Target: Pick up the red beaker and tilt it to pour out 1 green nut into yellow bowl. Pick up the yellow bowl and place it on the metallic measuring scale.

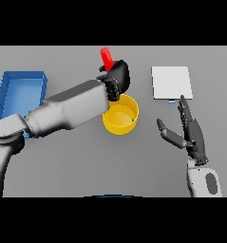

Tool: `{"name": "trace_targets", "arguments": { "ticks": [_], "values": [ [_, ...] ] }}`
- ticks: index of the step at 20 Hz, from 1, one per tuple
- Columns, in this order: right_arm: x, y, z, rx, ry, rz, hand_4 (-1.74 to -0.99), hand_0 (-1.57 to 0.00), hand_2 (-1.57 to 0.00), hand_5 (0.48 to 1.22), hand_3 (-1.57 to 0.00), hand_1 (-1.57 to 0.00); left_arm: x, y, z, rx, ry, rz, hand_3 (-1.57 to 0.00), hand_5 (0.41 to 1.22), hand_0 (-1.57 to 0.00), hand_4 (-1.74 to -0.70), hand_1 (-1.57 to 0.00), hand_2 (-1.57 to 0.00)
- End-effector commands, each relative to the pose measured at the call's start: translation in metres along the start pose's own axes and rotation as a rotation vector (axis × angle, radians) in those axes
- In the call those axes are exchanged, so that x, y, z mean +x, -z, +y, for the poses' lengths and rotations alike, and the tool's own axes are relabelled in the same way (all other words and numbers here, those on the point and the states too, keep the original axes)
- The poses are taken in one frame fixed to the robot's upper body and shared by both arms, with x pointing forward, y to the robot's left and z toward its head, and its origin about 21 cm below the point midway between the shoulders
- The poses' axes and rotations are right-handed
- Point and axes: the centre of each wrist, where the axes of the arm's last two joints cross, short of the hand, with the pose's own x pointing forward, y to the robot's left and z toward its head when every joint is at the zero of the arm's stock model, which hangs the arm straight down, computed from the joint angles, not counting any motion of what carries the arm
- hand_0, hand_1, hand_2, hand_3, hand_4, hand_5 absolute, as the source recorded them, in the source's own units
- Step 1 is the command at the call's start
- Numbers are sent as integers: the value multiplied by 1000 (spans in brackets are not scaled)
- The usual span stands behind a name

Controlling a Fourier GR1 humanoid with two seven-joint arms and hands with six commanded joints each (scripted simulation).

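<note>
1. Left hand (116, 76) is clenched round the red beaker (106, 58), held above the yellow bowl's (120, 114) 12 o'clock rim.
2. Beaker long axis runs roughly 11-to-5 o'clock, red end sticking out past the hand at 11; which end is the mouth I can't tell.
3. One green nut (133, 119) sits inside the bowl at its 3 o'clock wall, so the pour looks done.
4. Right hand (190, 130) is released, fingers straight, at the bowl's 3 o'clock and nearer to it.
5. Metallic measuring scale (171, 82) lies at 2 o'clock from the bowl, well apart.
6. Blue tray (20, 90) at 9 o'clock.
</note>
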Motion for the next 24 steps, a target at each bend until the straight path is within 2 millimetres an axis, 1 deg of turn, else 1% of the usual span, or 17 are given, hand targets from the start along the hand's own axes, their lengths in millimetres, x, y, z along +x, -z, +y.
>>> {"name": "trace_targets", "arguments": {
  "ticks": [1,2,3,5,6,7,8,9,10,13,14,15,16,17,18,20,24],
  "values": [
    [0,0,3,0,-2,13,-1238,1,1,584,1,1,-4,-1,1,8,14,8,-1570,1221,-1571,-1741,-1571,-1571],
    [0,-2,4,6,3,10,-1235,1,1,584,1,1,-6,-1,1,12,16,13,-1570,1221,-1571,-1740,-1571,-1571],
    [-2,-1,3,8,12,6,-1233,1,1,585,1,1,-14,-3,9,24,21,28,-1570,1221,-1571,-1740,-1571,-1571],
    [1,-2,0,2,7,-9,-1222,1,1,590,1,1,-34,-7,11,45,-1,69,-1571,1159,-1571,-1738,-1571,-1571],
    [-1,0,0,6,13,-7,-1219,1,1,595,1,1,-42,-9,13,57,3,100,-1571,1171,-1571,-1738,-1571,-1571],
    [-3,-1,1,10,10,-14,-1219,1,1,601,1,1,-61,-14,17,82,-17,129,-1571,1181,-1571,-1686,-1390,-1379],
    [-3,0,5,13,15,-22,-1222,1,1,609,1,1,-75,-18,19,119,-26,157,-1571,1189,-1571,-1644,-1269,-1251],
    [-1,-1,4,20,26,-30,-1224,1,1,615,1,1,-96,-25,23,129,-36,211,-1359,1196,-1571,-1664,-1330,-1315],
    [2,1,5,19,34,-35,-1231,1,1,620,1,1,-109,-29,24,142,-50,241,-1212,1201,-1571,-1679,-1378,-1366],
    [0,1,0,28,28,-29,-1256,1,1,635,1,1,-175,-57,24,155,-155,392,-1387,1211,-1571,-1572,-1472,-1466],
    [3,3,0,32,28,-33,-1266,1,1,639,1,1,-192,-64,21,154,-226,443,-1424,1213,-1571,-1553,-1492,-1487],
    [2,4,-1,43,29,-34,-1274,1,1,642,1,1,-200,-67,21,157,-265,456,-1453,1214,-1571,-1537,-1508,-1504],
    [2,6,1,45,27,-26,-1281,1,1,644,1,1,-219,-76,7,149,-384,500,-1477,1216,-1571,-1578,-1520,-1517],
    [1,4,2,50,20,-26,-1292,1,1,645,1,1,-242,-89,-18,128,-568,575,-1445,1217,-1571,-1611,-1530,-1528],
    [4,5,1,55,19,-39,-1299,1,1,649,1,1,-254,-96,-40,127,-707,608,-1435,1218,-1571,-1637,-1539,-1537],
    [4,6,-2,65,10,-62,-1313,1,1,652,1,1,-267,-107,-84,131,-952,664,-1440,1219,-1571,-1674,-1550,-1549],
    [5,10,2,72,-20,-66,-1301,1,1,652,1,1,-264,-119,-151,189,-1230,786,-1403,1220,-1571,-1714,-1563,-1562]
  ]
}}
